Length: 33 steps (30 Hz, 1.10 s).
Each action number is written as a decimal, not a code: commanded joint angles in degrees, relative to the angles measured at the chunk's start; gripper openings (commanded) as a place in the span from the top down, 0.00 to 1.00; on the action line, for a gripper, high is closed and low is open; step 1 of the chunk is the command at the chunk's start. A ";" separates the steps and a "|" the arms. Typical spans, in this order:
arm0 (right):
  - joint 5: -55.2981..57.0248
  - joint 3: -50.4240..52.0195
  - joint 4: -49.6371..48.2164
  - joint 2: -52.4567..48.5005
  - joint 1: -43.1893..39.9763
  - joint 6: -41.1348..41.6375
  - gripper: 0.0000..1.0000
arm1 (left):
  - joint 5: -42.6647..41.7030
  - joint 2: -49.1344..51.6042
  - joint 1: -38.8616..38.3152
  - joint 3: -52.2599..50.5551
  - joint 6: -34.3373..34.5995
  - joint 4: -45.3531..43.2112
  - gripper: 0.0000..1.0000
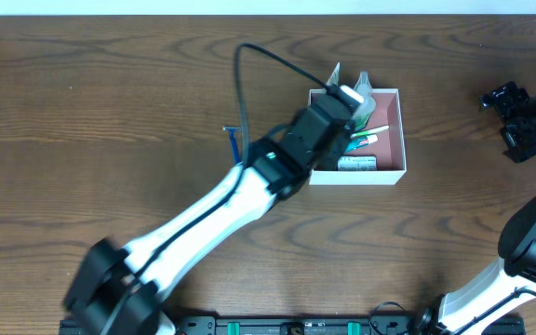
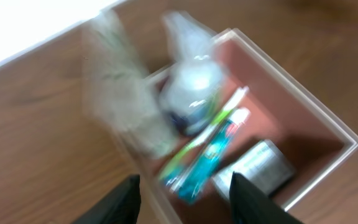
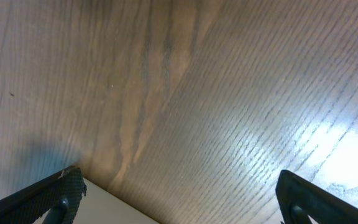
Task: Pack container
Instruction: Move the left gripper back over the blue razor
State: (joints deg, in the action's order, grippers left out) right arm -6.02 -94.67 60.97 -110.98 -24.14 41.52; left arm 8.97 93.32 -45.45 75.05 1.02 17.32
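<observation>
The container (image 1: 394, 130), a shallow square box with white walls and a pink inside, sits right of the table's middle. My left gripper (image 1: 350, 100) hovers over its left wall. In the blurred left wrist view the left gripper (image 2: 185, 180) is open, with nothing between its black fingers, above the container (image 2: 278, 93). Inside lie a green toothbrush (image 2: 213, 127), a teal tube (image 2: 213, 155), a silver packet (image 2: 257, 165) and a clear bottle (image 2: 194, 93). A white tube (image 2: 123, 93) leans at the box's left wall. My right gripper (image 1: 519, 121) stands open at the far right, away from the box.
A blue razor (image 1: 236, 141) lies on the wood just left of my left arm. The right wrist view shows only bare wooden table (image 3: 197, 93) under the wide-open right gripper (image 3: 179, 193), with a pale surface (image 3: 123, 214) at the bottom edge.
</observation>
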 commanded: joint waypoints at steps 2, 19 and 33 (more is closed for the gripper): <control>-0.02 -0.02 0.09 0.02 -0.28 0.63 0.01 | 16.92 -3.43 2.71 0.44 -0.17 7.58 0.45; -0.02 -0.02 0.09 0.02 -0.33 0.63 0.01 | 1.64 4.28 28.44 -2.73 24.30 18.58 0.42; 0.00 -0.02 0.09 0.02 -0.33 0.63 0.01 | -2.99 15.10 26.71 -2.73 26.95 14.82 0.42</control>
State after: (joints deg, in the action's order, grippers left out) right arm -6.02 -94.67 60.99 -110.98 -24.16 41.52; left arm 8.49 107.09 -18.81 72.66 26.76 32.62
